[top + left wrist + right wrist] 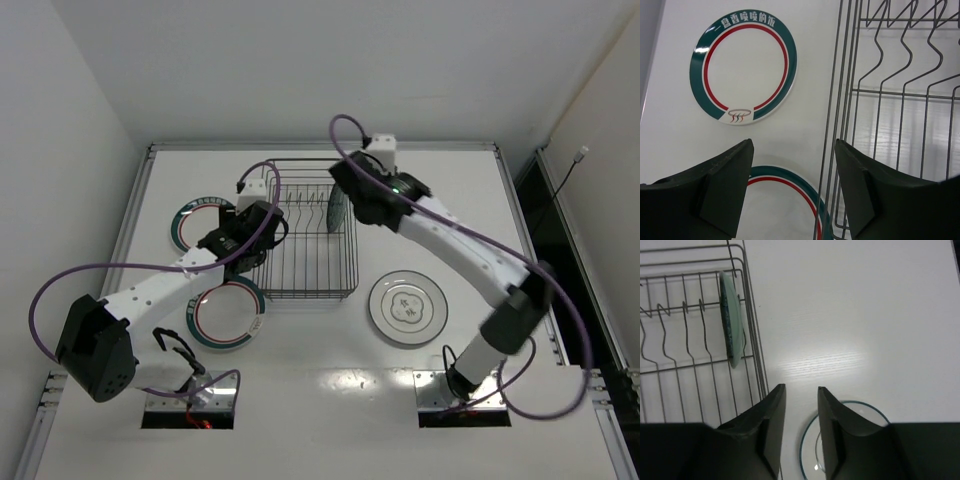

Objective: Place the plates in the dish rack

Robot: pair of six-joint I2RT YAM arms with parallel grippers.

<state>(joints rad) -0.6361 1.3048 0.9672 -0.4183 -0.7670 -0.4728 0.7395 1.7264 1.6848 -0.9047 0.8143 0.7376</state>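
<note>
The dark wire dish rack (310,262) stands mid-table. A pale green plate (337,210) stands on edge in the rack's right end, also in the right wrist view (731,315). Two white plates with green rims lie flat left of the rack, one farther (200,222) and one nearer (228,312). A pale grey plate with a dark edge (407,307) lies flat to the right of the rack. My left gripper (266,226) is open and empty, its fingers straddling the rack's left wall (900,93). My right gripper (352,192) is open and empty, above the table beside the rack's right wall.
In the left wrist view the farther green plate (743,67) and part of the nearer one (785,200) show beside the rack wires. In the right wrist view the grey plate (860,410) lies under the fingers. Raised table edges run along the left, right and back.
</note>
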